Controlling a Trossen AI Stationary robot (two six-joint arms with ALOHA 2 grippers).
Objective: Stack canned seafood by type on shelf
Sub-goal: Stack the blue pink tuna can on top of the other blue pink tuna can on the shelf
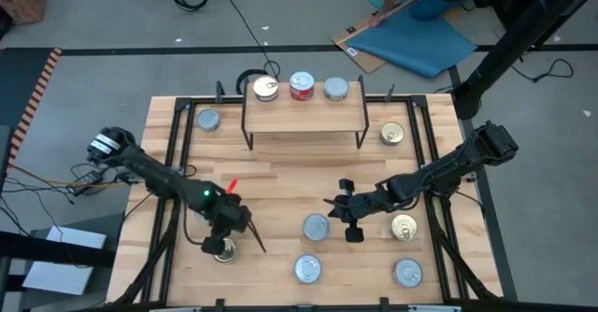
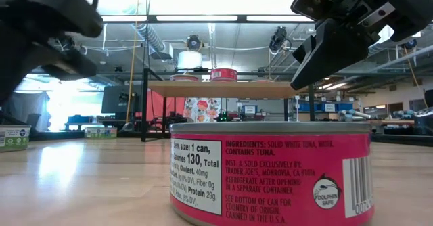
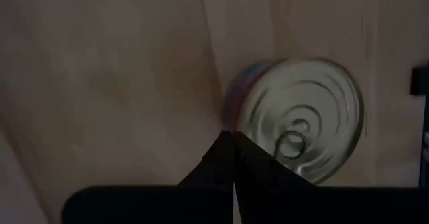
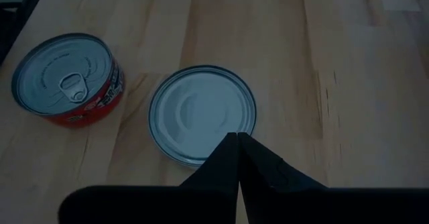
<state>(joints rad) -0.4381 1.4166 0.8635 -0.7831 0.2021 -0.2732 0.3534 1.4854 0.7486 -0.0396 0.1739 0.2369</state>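
**A:** What is seen on the table from above?

**B:** A small raised shelf (image 1: 304,116) on black wire legs is set at the far middle of the wooden table (image 1: 280,177). Three tins are lined up along its far edge: a gold-topped tin (image 1: 266,89) on the left, a red-labelled tin (image 1: 302,86) in the middle, and a silver-topped tin (image 1: 336,90) on the right.

**A:** And the remaining canned seafood?

**B:** It is scattered over the tabletop. One silver tin (image 1: 208,120) is found left of the shelf, one gold tin (image 1: 392,134) right of it. Nearer, a plain silver tin (image 1: 316,227) lies at the middle, a gold tin (image 1: 404,226) to its right, and two silver tins (image 1: 308,269) (image 1: 407,273) along the near edge.

**A:** How is the left gripper placed?

**B:** The left gripper (image 1: 224,245) is held at the near left, low over a pull-tab tin (image 1: 222,250). Its fingers (image 3: 231,160) are pressed together, tips over the tin's rim; nothing is gripped between them. Contact cannot be told.

**A:** The right gripper?

**B:** The right gripper (image 1: 348,211) is hung above the table's middle, just beside the plain silver tin. Its fingers (image 4: 238,158) are likewise closed to a point, with nothing held. In its wrist view a red-sided pull-tab tin (image 4: 67,80) is shown next to the plain one.

**A:** From table height?

**B:** A pink-labelled tuna tin (image 2: 270,175) is filling the foreground, with the shelf behind it.
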